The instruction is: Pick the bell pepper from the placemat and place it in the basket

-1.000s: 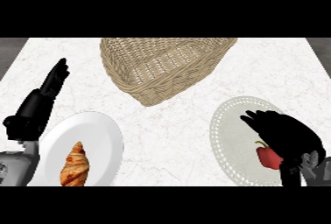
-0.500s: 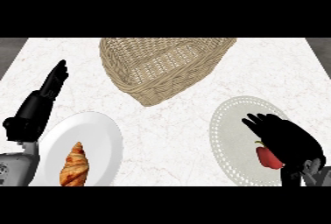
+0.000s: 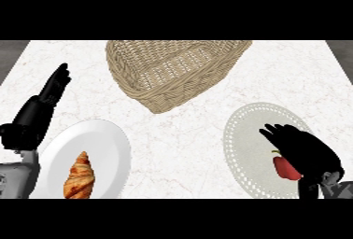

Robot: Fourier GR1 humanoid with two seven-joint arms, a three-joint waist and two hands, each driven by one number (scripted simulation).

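White marble counter [image 3: 186, 140], wicker basket [image 3: 172, 70], perhaps lace-edged placemat [image 3: 248, 140], plate [image 3: 103, 140]

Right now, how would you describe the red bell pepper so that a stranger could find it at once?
Start at the big woven wicker basket at the counter's far middle, then go to the round pale lacy placemat near the right. The small red bell pepper with a green stem lies on it, under the black right hand. It is the only red thing; the croissant sits on the white plate.

Single head view, steeply down on counter [image 3: 200, 135]
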